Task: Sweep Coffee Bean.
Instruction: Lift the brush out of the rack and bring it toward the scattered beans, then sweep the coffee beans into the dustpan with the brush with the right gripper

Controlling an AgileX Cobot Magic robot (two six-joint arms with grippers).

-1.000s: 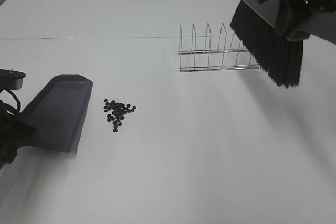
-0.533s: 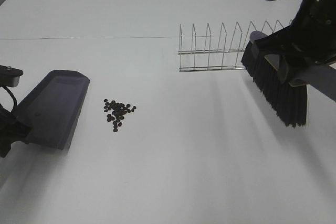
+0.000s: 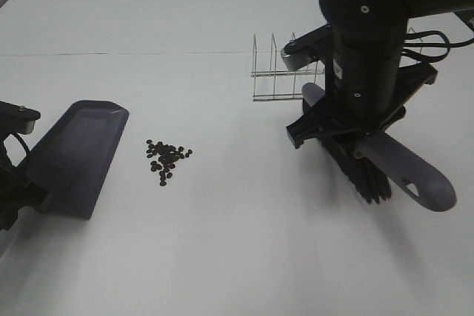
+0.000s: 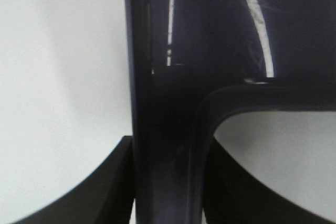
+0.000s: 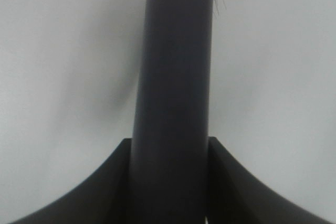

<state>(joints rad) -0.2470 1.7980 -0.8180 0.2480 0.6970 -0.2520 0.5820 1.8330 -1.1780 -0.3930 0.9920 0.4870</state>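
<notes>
The coffee bean cluster (image 3: 167, 159) lies loose on the white table, left of centre. The purple-grey dustpan (image 3: 78, 157) rests just to its left, open lip toward the beans. My left gripper (image 4: 169, 161) is shut on the dustpan handle (image 4: 163, 103) at the table's left edge. My right gripper (image 5: 170, 166) is shut on the grey handle (image 5: 173, 77) of a brush. The brush's black bristles (image 3: 364, 177) point down at the table, well to the right of the beans. In the high view that gripper is visible.
A wire rack (image 3: 285, 73) stands behind the right arm, partly hidden by it. White table surface lies between the beans and the brush. The table's far edge runs along the top of the high view.
The right arm has swung down and leftward, bringing the brush from above the rack to low over the table. The dustpan has shifted slightly. The beans have not moved.
</notes>
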